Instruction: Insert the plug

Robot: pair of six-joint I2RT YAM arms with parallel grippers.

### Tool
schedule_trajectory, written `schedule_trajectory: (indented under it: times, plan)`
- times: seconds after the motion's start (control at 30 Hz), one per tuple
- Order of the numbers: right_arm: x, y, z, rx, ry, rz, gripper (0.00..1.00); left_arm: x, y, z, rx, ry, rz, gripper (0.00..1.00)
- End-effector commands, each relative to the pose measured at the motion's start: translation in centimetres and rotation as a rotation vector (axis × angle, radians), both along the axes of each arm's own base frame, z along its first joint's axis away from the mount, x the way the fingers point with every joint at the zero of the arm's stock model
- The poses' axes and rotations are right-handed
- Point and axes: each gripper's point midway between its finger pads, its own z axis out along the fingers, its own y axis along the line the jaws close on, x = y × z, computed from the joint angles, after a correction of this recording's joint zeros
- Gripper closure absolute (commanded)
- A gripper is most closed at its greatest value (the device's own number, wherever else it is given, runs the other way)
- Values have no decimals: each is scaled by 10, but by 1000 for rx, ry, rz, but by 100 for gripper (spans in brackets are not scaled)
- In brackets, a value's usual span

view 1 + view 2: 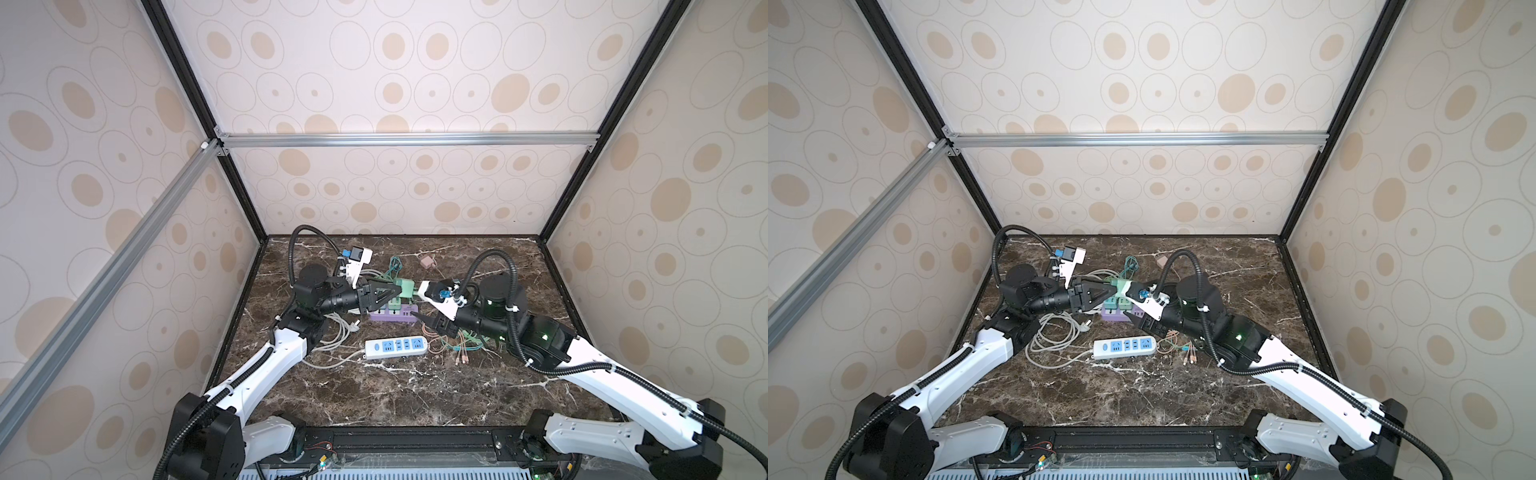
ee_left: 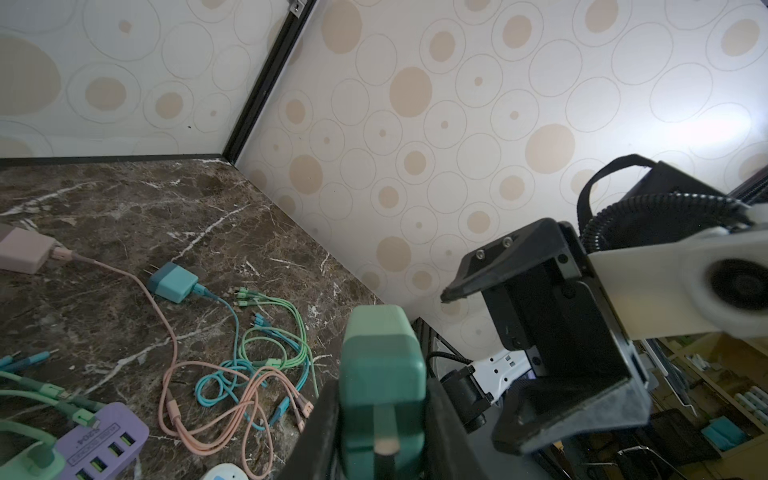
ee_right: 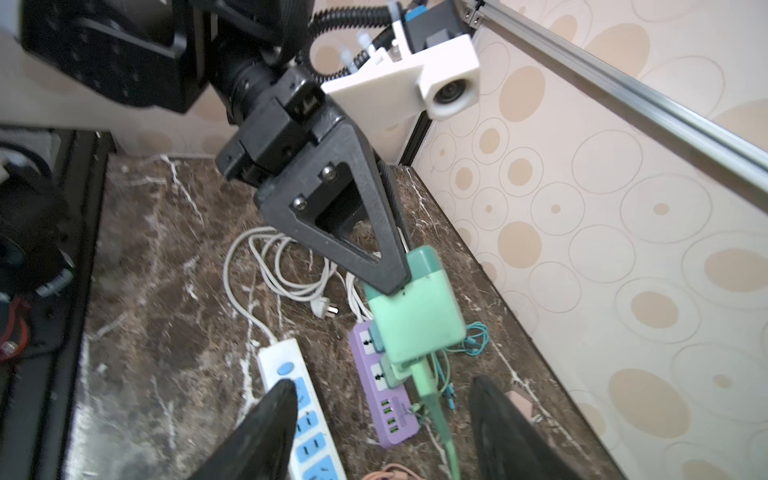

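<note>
The plug (image 1: 405, 287) (image 1: 1120, 286) is a mint-green block with a darker green end. It hangs tilted high above the purple power strip (image 1: 392, 314) (image 3: 388, 415). My left gripper (image 1: 398, 289) (image 3: 399, 278) is shut on its darker end, and in the left wrist view the plug (image 2: 382, 374) fills the space between the jaws. Its green cable (image 3: 432, 399) drops between the black fingers (image 3: 270, 419) of my right gripper (image 3: 382, 382) (image 1: 415, 301). That gripper is open just right of the plug, touching nothing. Two other green plugs (image 3: 390, 370) sit in the strip's sockets.
A white power strip (image 1: 397, 347) (image 3: 307, 415) lies nearer the front, its white cord (image 1: 336, 332) coiled on the left. Pink, teal and green cables (image 1: 457, 345) (image 2: 232, 374) tangle on the marble under the right arm. A pink charger (image 1: 427, 262) and a blue charger (image 2: 172, 282) lie further back.
</note>
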Motion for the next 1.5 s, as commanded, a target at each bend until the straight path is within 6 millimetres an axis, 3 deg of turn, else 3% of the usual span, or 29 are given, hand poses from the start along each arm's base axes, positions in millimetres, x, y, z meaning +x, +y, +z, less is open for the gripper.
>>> schedule_trajectory:
  times: [0.0,0.1,0.2,0.27,0.33,0.53,0.8,1.13,1.47]
  plan:
    - [-11,-2,17,208,145,20,29,7,3,21,-51,-91,46,100]
    - [-21,-5,27,411,279,105,29,9,5,29,-87,-113,67,100]
    - [-12,-12,29,639,429,169,31,3,6,39,-145,-140,45,100]
    - [-3,-8,18,696,511,177,35,-3,6,46,-184,-156,20,100]
    - [-4,2,12,696,562,231,36,-8,6,52,-212,-170,-9,100]
    - [-1,19,25,759,567,367,36,-24,8,61,-284,-195,-75,100]
    - [3,28,53,805,473,435,37,-35,12,61,-298,-227,-91,100]
    - [-1,42,62,802,465,494,51,-40,12,61,-293,-253,-100,100]
    - [-4,41,72,827,443,521,61,-43,13,59,-285,-267,-107,100]
